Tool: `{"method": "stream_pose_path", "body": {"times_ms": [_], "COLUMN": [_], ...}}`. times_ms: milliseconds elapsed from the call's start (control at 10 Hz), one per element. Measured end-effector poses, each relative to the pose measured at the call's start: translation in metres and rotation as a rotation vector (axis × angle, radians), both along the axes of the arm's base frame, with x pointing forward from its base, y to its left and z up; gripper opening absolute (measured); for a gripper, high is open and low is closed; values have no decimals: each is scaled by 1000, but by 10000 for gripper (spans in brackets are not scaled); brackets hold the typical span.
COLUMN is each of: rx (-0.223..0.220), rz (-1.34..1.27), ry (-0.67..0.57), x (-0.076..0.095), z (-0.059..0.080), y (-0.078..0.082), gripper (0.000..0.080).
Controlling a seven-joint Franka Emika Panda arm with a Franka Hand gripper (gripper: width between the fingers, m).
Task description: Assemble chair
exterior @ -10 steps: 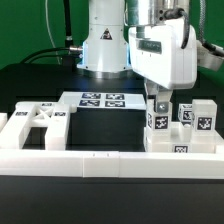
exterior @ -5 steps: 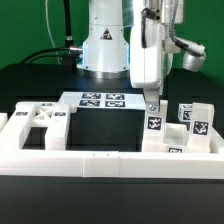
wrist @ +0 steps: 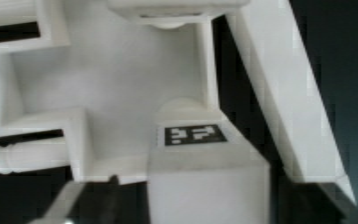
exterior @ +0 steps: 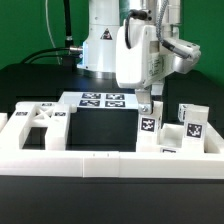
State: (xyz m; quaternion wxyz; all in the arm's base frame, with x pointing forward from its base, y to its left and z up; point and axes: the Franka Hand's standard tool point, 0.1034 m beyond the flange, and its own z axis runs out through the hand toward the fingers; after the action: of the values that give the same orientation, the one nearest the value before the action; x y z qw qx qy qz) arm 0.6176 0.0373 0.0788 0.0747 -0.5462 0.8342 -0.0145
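My gripper (exterior: 146, 103) is opening around an upright white chair part (exterior: 147, 125) with a black-and-white tag and letting go of it at the exterior view's right, just above the other pieces. In the wrist view the same tagged part (wrist: 194, 135) fills the gap between the jaws of my gripper (wrist: 204, 205). The X-braced square seat (exterior: 41, 119) lies at the exterior view's left. More tagged chair blocks (exterior: 192, 121) stand at the right, and one (exterior: 170, 151) lies low by the wall.
The marker board (exterior: 100, 100) lies flat behind the dark middle area. A long low white border wall (exterior: 100, 160) runs along the front. The robot's base (exterior: 102, 45) stands at the back. White pieces (wrist: 34, 85) show beyond the tagged part in the wrist view.
The gripper has turned about its upright axis and shifted toward the exterior view's left, carrying the tagged white part with it, together with the tagged block at its right.
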Motion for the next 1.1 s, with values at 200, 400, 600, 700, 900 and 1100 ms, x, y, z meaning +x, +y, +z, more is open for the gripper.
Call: {"method": "stream_pose_path", "body": {"times_ms": [200, 400, 600, 700, 900, 1100], "rx": [10, 29, 40, 38, 37, 36], "rz": [17, 24, 32, 35, 39, 44], "ry": [-21, -36, -28, -25, -24, -24], "x": [3, -5, -11, -11, -12, -12], "z": [16, 36, 41, 39, 38, 38], "y": [5, 11, 17, 16, 17, 17], "gripper": [621, 642, 648, 649, 649, 649]}}
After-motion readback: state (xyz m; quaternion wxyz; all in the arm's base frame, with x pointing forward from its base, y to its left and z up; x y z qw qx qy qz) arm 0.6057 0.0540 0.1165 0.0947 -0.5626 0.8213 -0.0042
